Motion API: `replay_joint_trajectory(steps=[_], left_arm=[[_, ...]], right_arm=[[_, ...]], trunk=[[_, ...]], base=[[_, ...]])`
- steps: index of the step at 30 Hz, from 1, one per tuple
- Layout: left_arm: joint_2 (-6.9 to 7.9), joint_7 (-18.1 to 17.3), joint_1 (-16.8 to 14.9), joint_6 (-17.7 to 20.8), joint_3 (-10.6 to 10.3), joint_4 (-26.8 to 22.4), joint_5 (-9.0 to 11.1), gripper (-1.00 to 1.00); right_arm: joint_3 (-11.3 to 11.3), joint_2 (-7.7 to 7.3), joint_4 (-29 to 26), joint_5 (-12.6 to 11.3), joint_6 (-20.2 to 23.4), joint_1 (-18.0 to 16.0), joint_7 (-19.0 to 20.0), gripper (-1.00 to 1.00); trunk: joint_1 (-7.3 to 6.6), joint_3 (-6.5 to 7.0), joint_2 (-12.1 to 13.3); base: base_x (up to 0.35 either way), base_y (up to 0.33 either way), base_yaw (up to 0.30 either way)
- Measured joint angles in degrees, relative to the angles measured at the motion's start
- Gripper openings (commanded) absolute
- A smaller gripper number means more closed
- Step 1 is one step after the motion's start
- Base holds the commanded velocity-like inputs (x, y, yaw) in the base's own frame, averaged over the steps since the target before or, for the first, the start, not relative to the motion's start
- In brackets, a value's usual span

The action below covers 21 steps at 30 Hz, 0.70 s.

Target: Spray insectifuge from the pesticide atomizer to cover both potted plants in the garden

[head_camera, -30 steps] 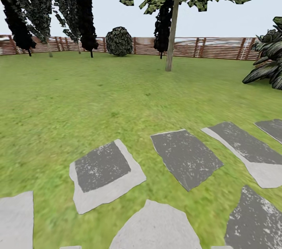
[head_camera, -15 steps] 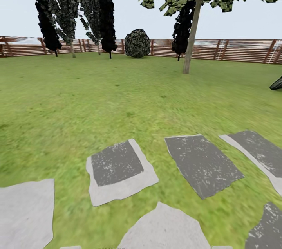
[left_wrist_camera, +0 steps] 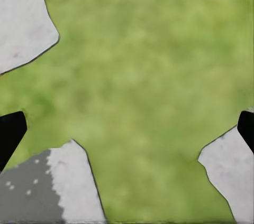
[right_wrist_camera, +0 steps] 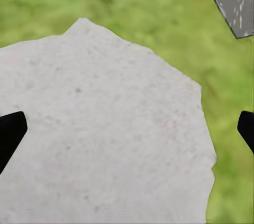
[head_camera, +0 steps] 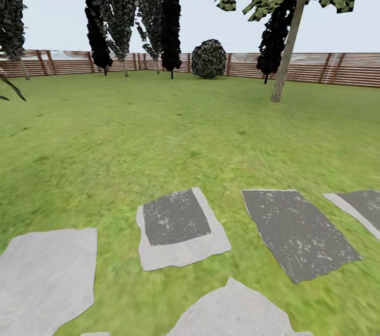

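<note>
Open garden lawn (head_camera: 158, 130) ahead, bounded far off by a brown slatted fence (head_camera: 316, 67) running the full width. Five grey stepping stones in the head view, counted left to right against the round shrub (head_camera: 209, 59) at the fence: a pale slab (head_camera: 45, 275) low and far left of it, a dark-centred stone (head_camera: 179, 227) almost straight below it, a pale one (head_camera: 235, 312) at the bottom edge, a dark slab (head_camera: 298, 233) below and right, a part-seen stone (head_camera: 361, 206) at the right edge. Left of the shrub: one dark tree (head_camera: 10, 19) at the frame edge, then a cluster of four tall narrow trees (head_camera: 132, 14). Right of the shrub: one dark narrow tree, one broad-crowned tree (head_camera: 287, 35) with a pale trunk. On the grass between stones and fence, the pale-trunked tree and, at the left edge, a plant's dark leaf tips.

Left gripper (left_wrist_camera: 127, 129) spread wide, holding nothing, over grass between stone corners. Right gripper (right_wrist_camera: 127, 131) likewise wide apart and empty, over a pale stone (right_wrist_camera: 100, 134). No telling the atomizer's or plants' whereabouts.
</note>
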Motion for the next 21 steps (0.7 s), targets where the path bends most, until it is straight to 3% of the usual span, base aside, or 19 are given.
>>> replay_joint_trajectory(steps=[5, 21], left_arm=[[-0.01, 0.1, 0.0, 0.1, 0.0, 0.0, 0.0, 1.0], [-0.01, 0.1, 0.0, 0.1, 0.0, 0.0, 0.0, 1.0]], right_arm=[[0.0, 0.0, 0.0, 0.0, 0.0, 0.0, 0.0, 1.0], [0.0, 0.0, 0.0, 0.0, 0.0, 0.0, 0.0, 1.0]], trunk=[[-0.02, 0.0, 0.0], [-0.03, 0.0, 0.0]], base=[[0.108, -0.04, 0.278], [0.273, -0.141, 0.278]])
